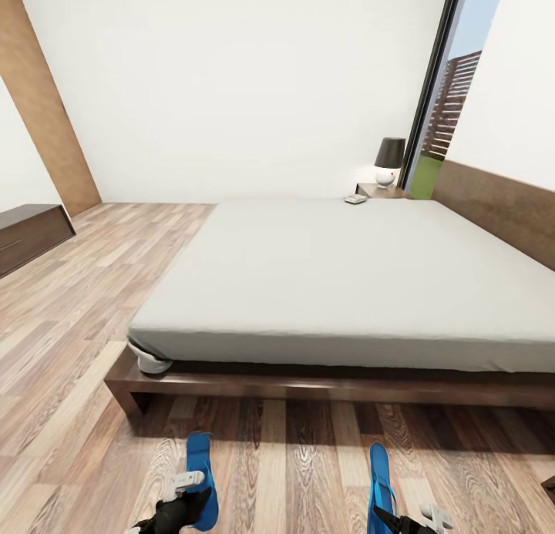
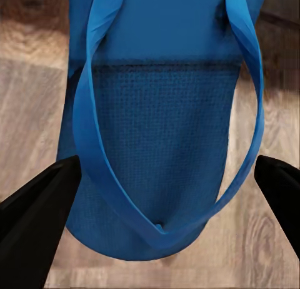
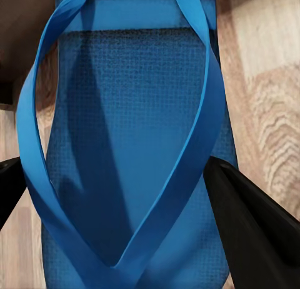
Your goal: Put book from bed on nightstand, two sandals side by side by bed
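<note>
Head view: bedroom with white walls and a light wood-plank floor (image 1: 69, 318). The bed (image 1: 339, 280) takes up most of the scene, an off-white mattress on a dark brown platform, with a brown headboard (image 1: 493, 206) along its right side.

Book (image 1: 355, 199): small and flat, lying at the far edge of the mattress, just beside the nightstand (image 1: 379, 190). Too small for any cover lettering to be read. No legible writing or labels anywhere.

On the nightstand stands a lamp (image 1: 389, 162) with a dark shade and a white round base. At far left, part of a long low dark dresser (image 1: 31, 233). A white object (image 1: 150, 361) sits tucked at the near left corner of the mattress; what it is cannot be told.

Two blue sandals lie on the floor near the foot of the bed, well apart from each other.
- Left sandal (image 1: 202, 472): left end effector (image 1: 181, 497) over it. In the left wrist view its fingers (image 2: 37, 214) stand spread on either side of the sandal (image 2: 156, 151), clear of the straps; released.
- Right sandal (image 1: 379, 484): right end effector (image 1: 416, 518) at its near end. In the right wrist view the fingers (image 3: 250, 220) stand open on either side of the sandal (image 3: 131, 157), not gripping it.
</note>
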Available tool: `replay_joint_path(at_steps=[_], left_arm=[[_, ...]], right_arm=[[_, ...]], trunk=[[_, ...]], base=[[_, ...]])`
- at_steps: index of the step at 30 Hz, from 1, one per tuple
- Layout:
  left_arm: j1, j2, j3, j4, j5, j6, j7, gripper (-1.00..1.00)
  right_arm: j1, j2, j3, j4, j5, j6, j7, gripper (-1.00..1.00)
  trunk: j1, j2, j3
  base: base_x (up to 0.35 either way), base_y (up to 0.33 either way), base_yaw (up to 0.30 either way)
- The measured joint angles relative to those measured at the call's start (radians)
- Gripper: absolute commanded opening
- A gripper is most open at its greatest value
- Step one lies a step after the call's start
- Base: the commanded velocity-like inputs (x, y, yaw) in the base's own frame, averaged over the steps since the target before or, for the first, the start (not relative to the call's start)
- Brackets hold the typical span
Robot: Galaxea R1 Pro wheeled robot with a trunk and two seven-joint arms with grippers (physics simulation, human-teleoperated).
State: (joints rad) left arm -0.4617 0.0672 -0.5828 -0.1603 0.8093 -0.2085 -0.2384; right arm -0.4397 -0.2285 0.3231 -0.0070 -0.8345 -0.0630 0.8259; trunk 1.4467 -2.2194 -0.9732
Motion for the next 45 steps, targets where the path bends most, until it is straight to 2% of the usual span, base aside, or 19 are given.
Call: replay_joint_path(at_steps=[2, 4, 5, 6, 9, 12, 17, 21, 22, 24, 27, 30, 38, 45], left_arm=[[-0.009, 0.0, -0.005, -0.012, -0.009, 0.039, 0.088, -1.0], [-0.04, 0.002, -0.01, -0.064, -0.061, 0.19, 0.203, -1.0], [-0.062, 0.003, -0.013, -0.105, -0.12, 0.271, 0.26, -1.0], [-0.08, 0.005, -0.01, -0.145, -0.225, 0.336, 0.301, -1.0], [-0.088, 0.005, -0.009, -0.164, -0.376, 0.375, 0.325, -1.0], [-0.09, 0.006, -0.007, -0.166, -0.417, 0.383, 0.327, -1.0], [-0.09, 0.007, -0.002, -0.167, -0.423, 0.389, 0.313, -1.0], [-0.09, 0.007, 0.017, -0.169, -0.417, 0.397, 0.311, -1.0], [-0.091, 0.007, 0.03, -0.17, -0.406, 0.416, 0.311, -1.0], [-0.091, 0.009, 0.068, -0.173, -0.359, 0.477, 0.308, -1.0], [-0.092, 0.01, 0.104, -0.177, -0.296, 0.521, 0.305, -1.0], [-0.092, 0.01, 0.118, -0.179, -0.265, 0.536, 0.304, -1.0], [-0.092, 0.011, 0.123, -0.18, -0.255, 0.54, 0.309, -1.0], [-0.092, 0.01, 0.123, -0.181, -0.254, 0.54, 0.309, -1.0]], right_arm=[[0.0, 0.0, 0.0, 0.0, 0.0, 0.0, 0.0, -1.0], [0.0, 0.0, 0.0, 0.0, 0.0, 0.0, 0.001, -1.0], [0.0, 0.0, 0.0, 0.0, 0.0, 0.0, 0.001, -1.0], [0.0, 0.0, 0.0, 0.0, 0.0, 0.0, 0.0, -1.0], [0.0, 0.0, 0.0, 0.0, 0.0, 0.0, 0.0, -1.0], [0.0, 0.0, 0.0, 0.0, 0.0, 0.0, -0.001, -1.0], [0.0, 0.0, 0.0, 0.0, 0.0, 0.0, -0.002, -1.0], [0.0, 0.0, 0.0, 0.0, 0.0, 0.0, -0.002, -1.0], [0.0, 0.0, 0.0, 0.0, 0.0, 0.0, -0.002, -1.0], [0.0, 0.0, 0.0, 0.0, 0.0, 0.0, -0.001, -1.0], [0.0, 0.0, -0.001, 0.0, 0.0, 0.0, 0.0, -1.0], [0.0, 0.0, -0.001, 0.0, 0.0, 0.0, 0.001, -1.0], [0.0, -0.001, -0.002, 0.0, -0.001, 0.001, 0.003, -1.0], [0.0, -0.004, -0.002, 0.001, -0.003, 0.001, 0.0, -1.0]], trunk=[[0.0, 0.0, 0.0], [0.0, 0.0, 0.0], [0.0, 0.0, 0.0], [0.0, 0.0, 0.0], [0.0, 0.0, 0.0], [0.0, 0.0, 0.0], [0.0, 0.0, 0.0], [0.0, 0.0, 0.0], [0.0, 0.0, 0.0], [0.0, 0.0, 0.0], [0.0, 0.0, 0.0], [0.0, 0.0, 0.0], [0.0, 0.0, 0.0], [0.027, -0.049, -0.022]], base=[[0.0, 0.0, 0.0], [0.0, 0.0, 0.0], [0.0, 0.0, 0.0], [0.0, 0.0, 0.0], [0.0, 0.0, 0.0], [0.0, 0.0, 0.0], [0.0, 0.0, 0.0], [0.0, 0.0, 0.0], [0.0, 0.0, 0.0], [0.0, 0.0, 0.0], [0.0, 0.0, 0.0], [0.0, 0.0, 0.0], [0.0, 0.0, 0.0], [0.0, 0.0, 0.0]])
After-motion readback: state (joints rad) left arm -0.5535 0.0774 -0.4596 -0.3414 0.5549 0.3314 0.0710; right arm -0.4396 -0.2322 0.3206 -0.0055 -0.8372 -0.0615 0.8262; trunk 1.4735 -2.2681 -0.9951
